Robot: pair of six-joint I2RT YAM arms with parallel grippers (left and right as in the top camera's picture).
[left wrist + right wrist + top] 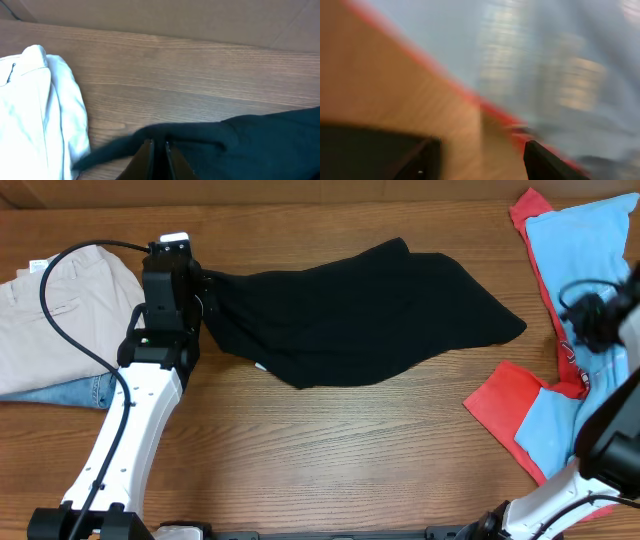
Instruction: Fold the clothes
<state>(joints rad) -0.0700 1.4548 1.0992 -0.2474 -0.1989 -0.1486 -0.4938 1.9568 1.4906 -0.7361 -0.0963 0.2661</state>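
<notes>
Pinched in the left gripper (156, 146), the black T-shirt (250, 140) hangs from its fingertips.

A brown wooden table (350, 440), with a tan cardboard wall (175, 20) behind.

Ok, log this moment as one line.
left gripper: shut on black T-shirt edge | right gripper: open, by light-blue shirt | black T-shirt: rumpled, unfolded

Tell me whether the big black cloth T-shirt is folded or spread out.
Not folded: the black T-shirt lies loosely spread and rumpled on the wooden table, one edge bunched at the left gripper.
</notes>
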